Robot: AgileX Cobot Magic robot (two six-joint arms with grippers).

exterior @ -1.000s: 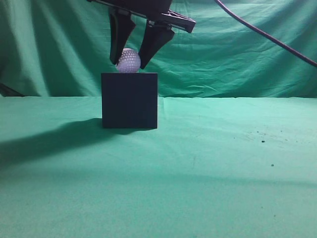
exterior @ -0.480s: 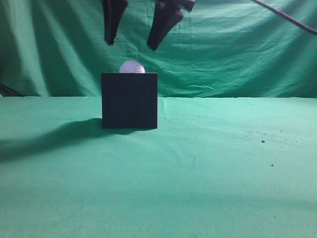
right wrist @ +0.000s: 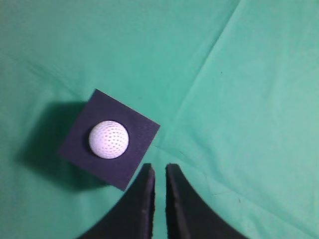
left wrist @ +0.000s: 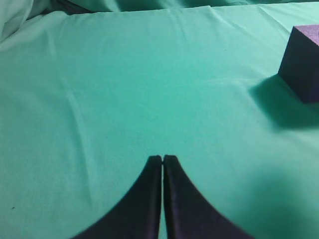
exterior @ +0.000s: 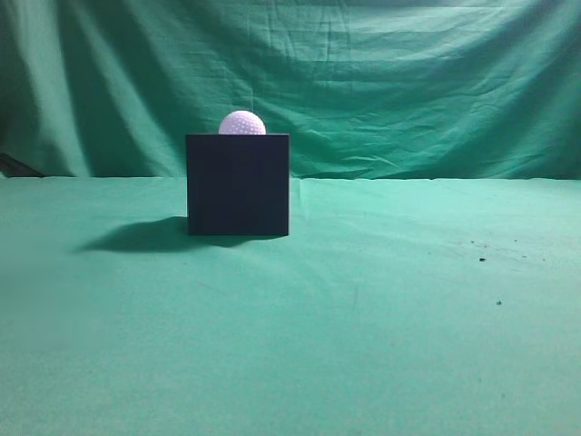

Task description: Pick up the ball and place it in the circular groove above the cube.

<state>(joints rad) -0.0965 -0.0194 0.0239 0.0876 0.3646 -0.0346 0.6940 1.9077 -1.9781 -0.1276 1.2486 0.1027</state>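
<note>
The white dimpled ball (exterior: 242, 123) sits in the top of the dark cube (exterior: 238, 186), its lower part sunk below the cube's top edge. In the right wrist view the ball (right wrist: 108, 139) rests at the middle of the cube's top face (right wrist: 141, 130). My right gripper (right wrist: 159, 168) is high above, beside the cube's corner, empty, with its fingers almost together and a narrow gap between them. My left gripper (left wrist: 163, 158) is shut and empty over bare cloth, with the cube (left wrist: 304, 59) far off at the right edge. Neither gripper shows in the exterior view.
Green cloth (exterior: 381, 309) covers the table and hangs as a backdrop (exterior: 408, 82). The cube casts a shadow to its left (exterior: 136, 238). A few small dark specks lie on the cloth at the right (exterior: 481, 259).
The right gripper let go of the ball onto the cube, opened wide, rose out of the exterior view and has drawn its fingers nearly together. The ball stays on the cube.
</note>
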